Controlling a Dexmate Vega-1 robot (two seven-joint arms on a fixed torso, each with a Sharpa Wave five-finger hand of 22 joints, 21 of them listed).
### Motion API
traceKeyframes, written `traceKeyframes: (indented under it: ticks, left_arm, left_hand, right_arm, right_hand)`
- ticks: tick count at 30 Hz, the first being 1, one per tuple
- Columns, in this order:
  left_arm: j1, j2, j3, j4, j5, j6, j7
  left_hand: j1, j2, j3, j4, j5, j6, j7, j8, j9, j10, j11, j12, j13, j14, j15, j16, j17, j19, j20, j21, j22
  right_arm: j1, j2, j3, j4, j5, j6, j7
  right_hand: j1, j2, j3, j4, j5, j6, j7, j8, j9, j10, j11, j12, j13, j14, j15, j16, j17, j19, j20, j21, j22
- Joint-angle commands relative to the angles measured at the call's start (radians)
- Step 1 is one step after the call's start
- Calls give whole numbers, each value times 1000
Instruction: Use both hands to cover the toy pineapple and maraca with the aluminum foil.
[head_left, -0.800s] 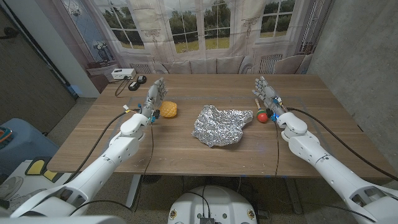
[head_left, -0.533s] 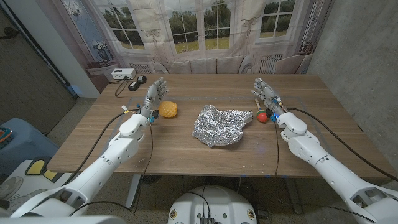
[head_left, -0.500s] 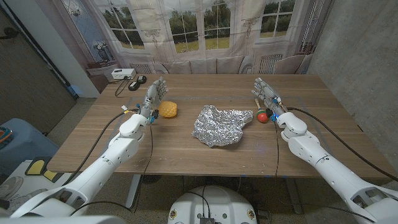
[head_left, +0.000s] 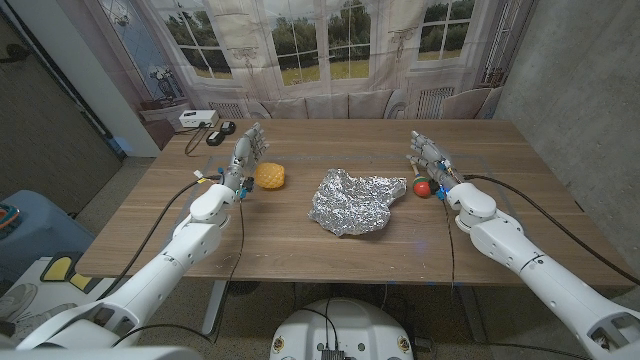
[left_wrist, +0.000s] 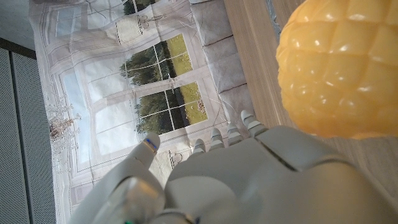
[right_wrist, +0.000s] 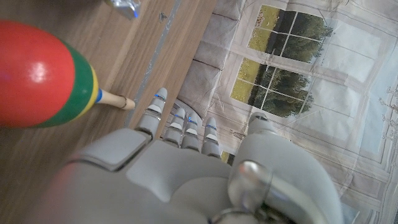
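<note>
A crumpled sheet of aluminum foil (head_left: 355, 200) lies in the middle of the wooden table (head_left: 300, 250). The yellow toy pineapple (head_left: 270, 176) (left_wrist: 339, 65) sits to its left, just beside my left hand (head_left: 245, 160) (left_wrist: 249, 180), which stands with fingers up and apart, holding nothing. The maraca (head_left: 422, 185) (right_wrist: 43, 74), red with green and yellow bands and a wooden handle, lies right of the foil. My right hand (head_left: 432, 163) (right_wrist: 161, 168) stands close beside it, fingers spread, gripping nothing.
A white box (head_left: 196, 119) and small dark items (head_left: 220, 132) with a cable sit at the table's far left corner. A curtain with a window print (head_left: 330, 50) hangs behind the table. Bare wood lies in front of the foil.
My right hand has shifted slightly nearer and lower beside the maraca. The left hand, pineapple and foil stay where they were.
</note>
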Motion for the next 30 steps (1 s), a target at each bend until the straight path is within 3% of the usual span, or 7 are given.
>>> traceKeyframes:
  ticks: [1, 13, 18, 28, 30]
  left_arm:
    - [1, 3, 1, 8, -8, -9, -24]
    - [19, 16, -4, -12, -18, -13, -41]
    - [35, 25, -9, -31, -20, -14, -39]
    - [55, 35, -15, -47, -29, -17, -46]
    - [57, 33, -16, -46, -33, -19, -48]
  left_hand:
    - [-1, -9, -3, -3, 4, -10, -3, 5, 3, -4, 10, -6, 1, -7, -5, -1, -1, -5, 3, -3, 3]
    - [-3, -8, -5, -3, 6, -3, 0, 8, 2, -3, 11, -8, -1, -8, -5, 1, -3, -3, 1, -2, 3]
    - [-4, -7, -6, -3, 6, -2, 1, 8, 1, 0, 10, -8, -2, -9, -5, 1, -4, -3, 2, -3, 3]
    - [-5, -7, -7, -4, 6, -1, 2, 9, 1, -1, 12, -9, -4, -8, -4, 2, -5, -2, 0, -2, 3]
    - [-5, -7, -7, -4, 7, 0, 3, 9, 1, -1, 12, -10, -4, -8, -3, 2, -5, -2, 0, -2, 3]
  right_arm:
    - [-84, -89, 4, -174, -94, -125, -131]
    - [-166, -141, 28, -306, -133, -212, -202]
    - [-210, -143, 44, -369, -145, -271, -271]
    - [-287, -160, 80, -465, -115, -349, -314]
    - [-300, -158, 86, -482, -111, -364, -331]
  right_hand:
    - [22, 3, 9, -15, 8, 8, 8, 5, 1, 19, -2, 5, 3, 19, 1, 8, 1, 14, -1, 7, 2]
    - [31, 3, 14, -25, 9, 12, 9, 6, 1, 22, -2, 5, 2, 23, -1, 9, 0, 15, -4, 6, 1]
    - [28, -3, 13, -31, 9, 22, 10, 10, 1, 33, 2, 8, 1, 48, 7, 17, 1, 47, -11, 17, 1]
    - [19, -3, 12, -29, 9, 31, 13, 12, 1, 41, 7, 10, 1, 60, 7, 22, 4, 70, -10, 23, 1]
    - [14, -3, 12, -30, 10, 40, 17, 14, 1, 55, 8, 13, 1, 74, 7, 27, 5, 91, -12, 29, 1]
